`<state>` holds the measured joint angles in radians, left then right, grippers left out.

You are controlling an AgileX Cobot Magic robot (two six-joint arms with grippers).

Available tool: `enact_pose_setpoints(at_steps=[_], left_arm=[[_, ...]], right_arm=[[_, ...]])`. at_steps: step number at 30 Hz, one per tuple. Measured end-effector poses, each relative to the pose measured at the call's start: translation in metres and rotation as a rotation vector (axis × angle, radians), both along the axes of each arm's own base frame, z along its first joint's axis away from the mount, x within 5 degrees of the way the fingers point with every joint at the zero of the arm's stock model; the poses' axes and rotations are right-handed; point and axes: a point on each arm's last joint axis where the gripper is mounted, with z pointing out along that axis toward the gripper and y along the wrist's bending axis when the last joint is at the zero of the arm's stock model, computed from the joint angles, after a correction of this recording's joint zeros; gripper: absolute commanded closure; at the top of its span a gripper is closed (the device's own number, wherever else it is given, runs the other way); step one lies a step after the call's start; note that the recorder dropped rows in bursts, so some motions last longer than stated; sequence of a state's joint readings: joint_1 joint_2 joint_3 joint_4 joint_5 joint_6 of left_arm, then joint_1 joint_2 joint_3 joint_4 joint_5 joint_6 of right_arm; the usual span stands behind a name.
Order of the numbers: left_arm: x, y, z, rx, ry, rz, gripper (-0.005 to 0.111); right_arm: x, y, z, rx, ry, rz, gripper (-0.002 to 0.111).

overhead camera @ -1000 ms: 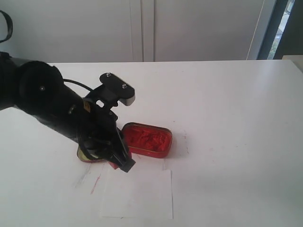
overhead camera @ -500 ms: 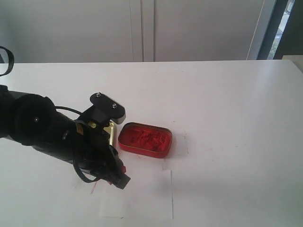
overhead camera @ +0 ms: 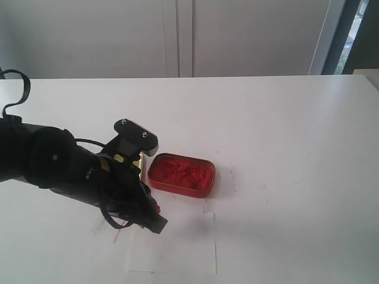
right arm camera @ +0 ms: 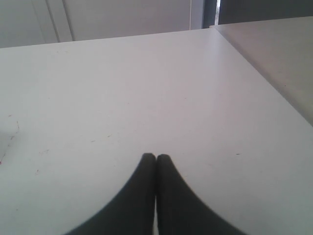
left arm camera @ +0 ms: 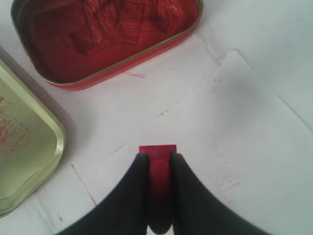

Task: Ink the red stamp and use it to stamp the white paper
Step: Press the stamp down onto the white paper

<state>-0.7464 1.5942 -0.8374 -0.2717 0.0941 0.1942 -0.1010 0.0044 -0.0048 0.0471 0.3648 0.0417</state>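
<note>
The stamp (left arm camera: pixel 157 164) is pinched between the two black fingers (left arm camera: pixel 137 191) of the left gripper (left arm camera: pixel 157 156), with its flat end sticking out past the tips. It is over the paper (left arm camera: pixel 234 161), just inside the paper's corner nearest the tins. It hangs above the sheet and does not press on it.

The left wrist view shows this grip plainly. In the exterior view only a sliver of the stamp (overhead camera: pixel 156 208) shows beside the left gripper (overhead camera: pixel 156 223), because the arm covers the rest.

The paper (overhead camera: pixel 177 248) lies flat on the table (overhead camera: pixel 284 118), well away from the far edge. Just beyond the paper's far side lies the open ink tin (overhead camera: pixel 180 174), full of lumpy red ink (left arm camera: pixel 107 29). Beside the tin lies a gold lid (left arm camera: pixel 24 152), hollow side up and smeared with red. In the exterior view the lid (overhead camera: pixel 140 164) is mostly hidden behind the arm. Thin red streaks (left arm camera: pixel 83 183) mark the table between the lid and the paper.

The right gripper (right arm camera: pixel 156 157) appears only in its own wrist view. Its fingers are pressed together with nothing between them, over bare table (right arm camera: pixel 122 88) well short of the far edge.
</note>
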Motion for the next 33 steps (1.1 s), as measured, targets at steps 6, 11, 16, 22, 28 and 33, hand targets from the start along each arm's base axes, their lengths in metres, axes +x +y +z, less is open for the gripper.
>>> enact_pose_setpoints(at_steps=[6,11,16,22,28,33], left_arm=[[0.0,0.003,-0.006,-0.006,-0.027,0.016,0.107],[0.002,0.002,-0.005,-0.019,-0.048,0.024,0.107],[0.003,0.001,-0.011,-0.018,-0.032,0.043,0.107],[0.004,0.0,-0.022,0.004,0.001,0.054,0.107],[0.005,0.0,-0.023,0.001,-0.003,0.057,0.107],[0.006,-0.001,-0.022,-0.009,-0.02,0.062,0.107]], right_arm=[[0.0,0.0,0.0,0.0,0.0,0.0,0.108],[0.0,0.0,0.0,0.0,0.0,0.0,0.108],[0.0,0.0,0.0,0.0,0.0,0.0,0.108],[0.0,0.0,0.0,0.0,0.0,0.0,0.108],[0.0,0.0,0.0,0.0,0.0,0.0,0.108],[0.0,0.0,0.0,0.0,0.0,0.0,0.108]])
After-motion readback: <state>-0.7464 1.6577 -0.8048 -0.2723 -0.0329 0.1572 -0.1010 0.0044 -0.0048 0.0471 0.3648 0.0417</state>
